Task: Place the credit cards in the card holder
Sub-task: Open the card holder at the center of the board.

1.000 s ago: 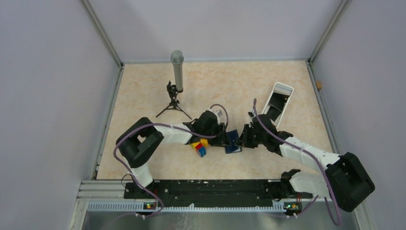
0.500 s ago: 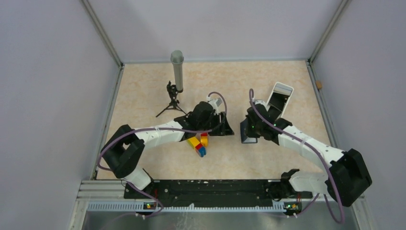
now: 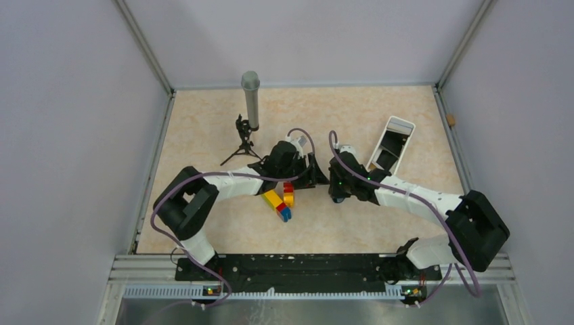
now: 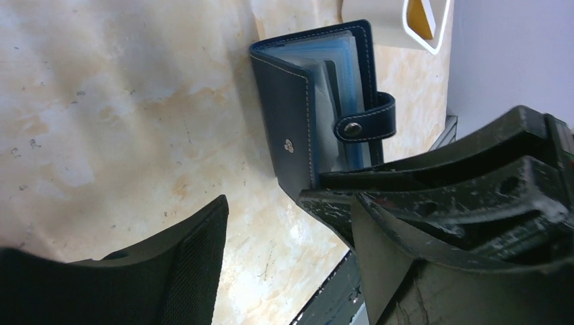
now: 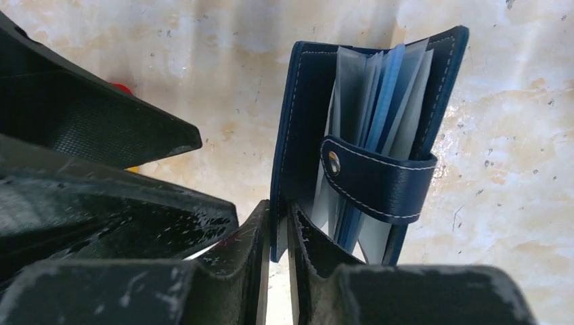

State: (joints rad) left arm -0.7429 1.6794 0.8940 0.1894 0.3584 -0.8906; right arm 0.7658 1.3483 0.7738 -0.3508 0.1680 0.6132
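Left tool (image 4: pixel 267 206): fingers spread wide, with the wallet (image 4: pixel 294 115) just ahead of them. Right tool (image 5: pixel 278 218): fingers nearly together, pinching one wallet cover at its edge. Wallet location: middle of the desk (image 3: pixel 203 122), between the two tools. Its strap lies unsnapped across the fanned inner sleeves.

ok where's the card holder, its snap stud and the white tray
card holder (image 5: pixel 301 115), right wrist view, on its navy outer cover
snap stud (image 4: pixel 351 128), left wrist view, on the metal button of the strap
white tray (image 3: pixel 400 123), top external view, on its far rim
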